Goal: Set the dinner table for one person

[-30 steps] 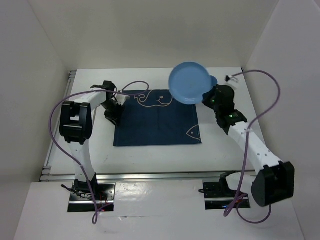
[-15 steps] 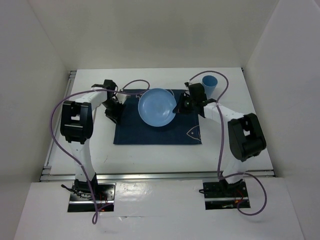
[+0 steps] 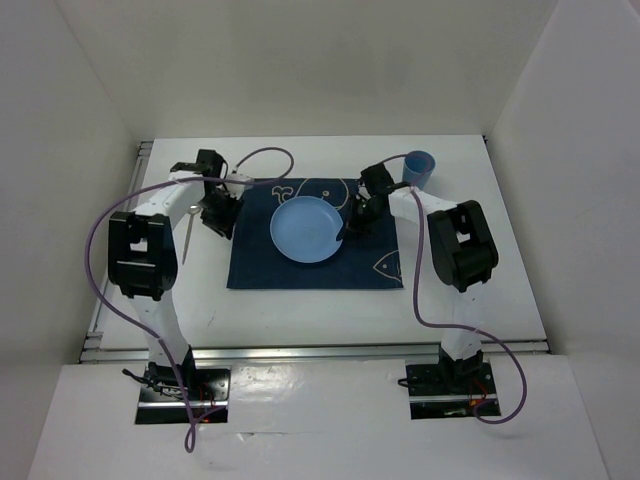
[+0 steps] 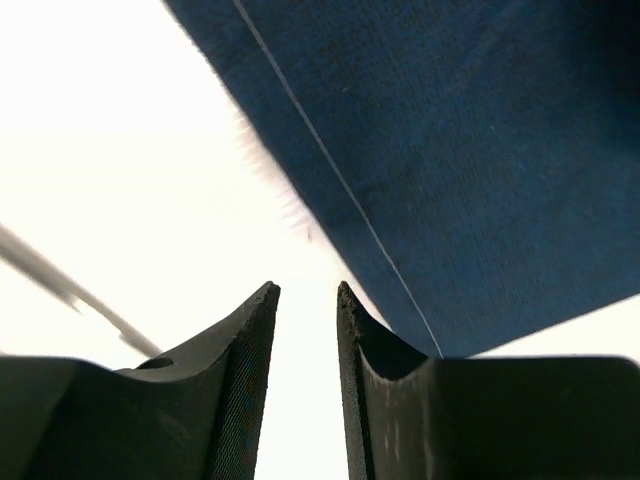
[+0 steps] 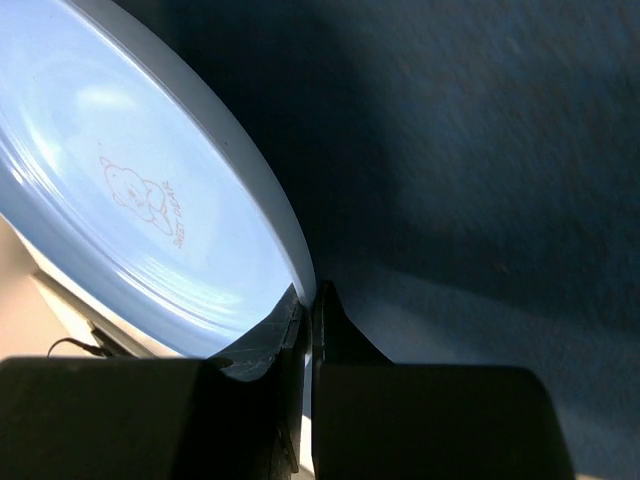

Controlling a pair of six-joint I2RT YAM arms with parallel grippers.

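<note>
The white dinner table (image 3: 300, 310) carries a navy whale-print placemat (image 3: 310, 272). A light blue plate (image 3: 306, 229) sits low over the mat's middle. My right gripper (image 3: 349, 222) is shut on the plate's right rim. In the right wrist view the jaws (image 5: 310, 296) pinch the plate's edge (image 5: 130, 190), which is tilted above the mat (image 5: 480, 150). My left gripper (image 3: 216, 214) hangs just off the mat's left edge. In the left wrist view it (image 4: 308, 290) is slightly open and empty over bare table, beside the mat (image 4: 450, 150). A thin grey utensil (image 3: 187, 237) lies to its left.
A blue cup (image 3: 419, 166) stands at the back right, just behind the right arm's wrist. The utensil's handle also shows in the left wrist view (image 4: 60, 282). Metal rails (image 3: 95, 320) edge the table at the left and front. White walls close in on three sides.
My right arm swung the plate from high at the back right down and left onto the placemat. My left gripper shifted slightly back and left, and the grey utensil now shows on the table.
</note>
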